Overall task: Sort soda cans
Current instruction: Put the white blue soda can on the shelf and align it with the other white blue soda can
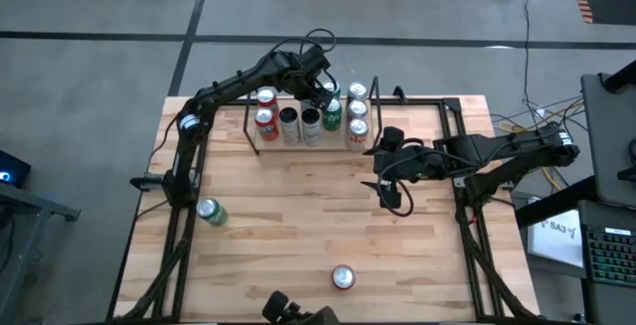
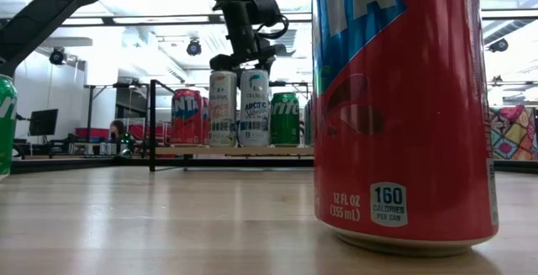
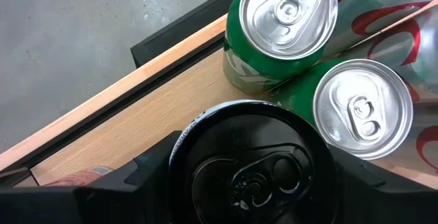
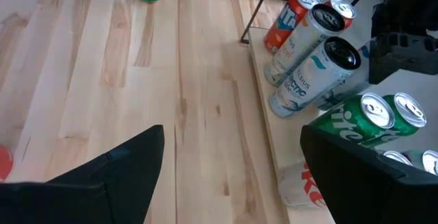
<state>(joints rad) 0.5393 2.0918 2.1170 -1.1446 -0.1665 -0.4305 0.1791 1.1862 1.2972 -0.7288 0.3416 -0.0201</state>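
Two loose soda cans (image 1: 211, 212), about ten racked.

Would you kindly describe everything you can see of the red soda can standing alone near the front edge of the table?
The red soda can stands upright and alone on the wooden table, near its front edge, close to the low camera. It looks like metal, with a silver top seen from above. Its red body carries large white lettering on a blue band, and small white print near the base gives the volume and calories. Only the table touches it; neither gripper is near it.
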